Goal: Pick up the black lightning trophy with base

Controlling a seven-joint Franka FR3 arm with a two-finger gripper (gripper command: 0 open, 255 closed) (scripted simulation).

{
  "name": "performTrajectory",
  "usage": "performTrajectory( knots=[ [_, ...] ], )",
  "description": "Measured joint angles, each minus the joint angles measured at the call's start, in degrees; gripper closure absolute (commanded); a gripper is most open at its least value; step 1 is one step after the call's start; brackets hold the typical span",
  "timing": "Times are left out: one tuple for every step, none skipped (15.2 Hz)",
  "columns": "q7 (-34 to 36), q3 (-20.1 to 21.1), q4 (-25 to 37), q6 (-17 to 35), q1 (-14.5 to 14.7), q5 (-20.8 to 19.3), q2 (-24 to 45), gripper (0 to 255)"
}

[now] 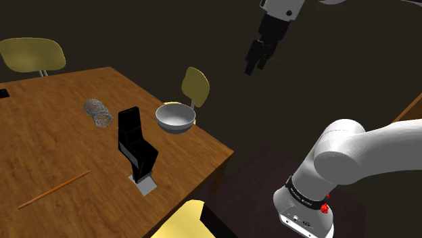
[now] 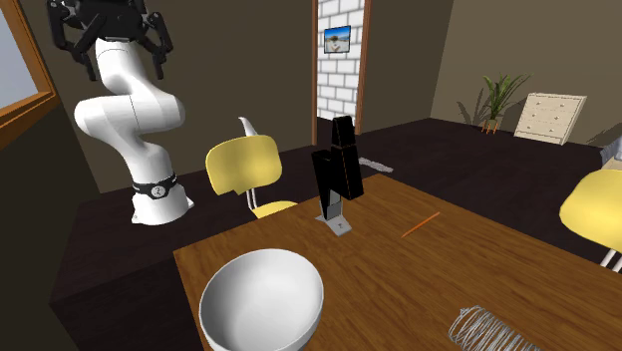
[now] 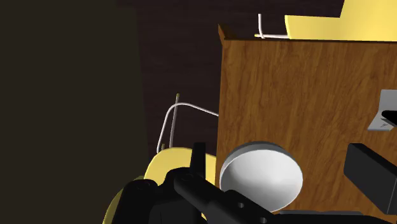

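The black lightning trophy (image 1: pixel 135 140) stands upright on a small grey base (image 1: pixel 145 183) near the table's edge closest to the stand. In the second exterior view the trophy (image 2: pixel 337 168) rises mid-table on that base (image 2: pixel 338 223). My gripper (image 1: pixel 255 62) hangs high in the air, off the table and well to the shoulder view's right of the trophy, fingers apart and holding nothing. The wrist view looks down on the table corner, where the grey base (image 3: pixel 384 112) lies beyond the bowl.
A grey bowl (image 1: pixel 176 116) sits at the table edge between gripper and trophy. A wire coil (image 1: pixel 99 112) and a thin orange stick (image 1: pixel 54 189) lie farther in. Yellow chairs (image 1: pixel 195 86) (image 2: pixel 243 166) stand around the wooden table (image 1: pixel 47 149).
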Motion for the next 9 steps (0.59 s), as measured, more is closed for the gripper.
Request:
performTrajectory(
  knots=[
    [0.0, 0.0, 0.0, 0.0, 0.0, 0.0, 0.0, 0],
    [0.35, 0.44, -0.17, 0.44, 0.2, 0.26, 0.38, 0],
    [1.14, 1.36, -0.02, 0.9, 0.6, 0.79, 1.16, 0],
    [1.96, 2.33, -0.24, 1.39, 1.03, 1.34, 1.62, 0],
    [2.62, 3.17, -0.52, 2.45, 1.39, 1.81, 2.64, 0],
    [3.66, 4.39, -0.59, 3.26, 1.9, 2.48, 3.58, 0],
    [4.59, 5.47, -0.78, 3.89, 2.38, 3.07, 4.21, 0],
    [5.36, 6.45, -0.87, 4.69, 2.78, 3.55, 5.14, 0],
    [6.1, 7.4, -0.93, 5.76, 3.14, 4.0, 6.36, 0]
  ],
)
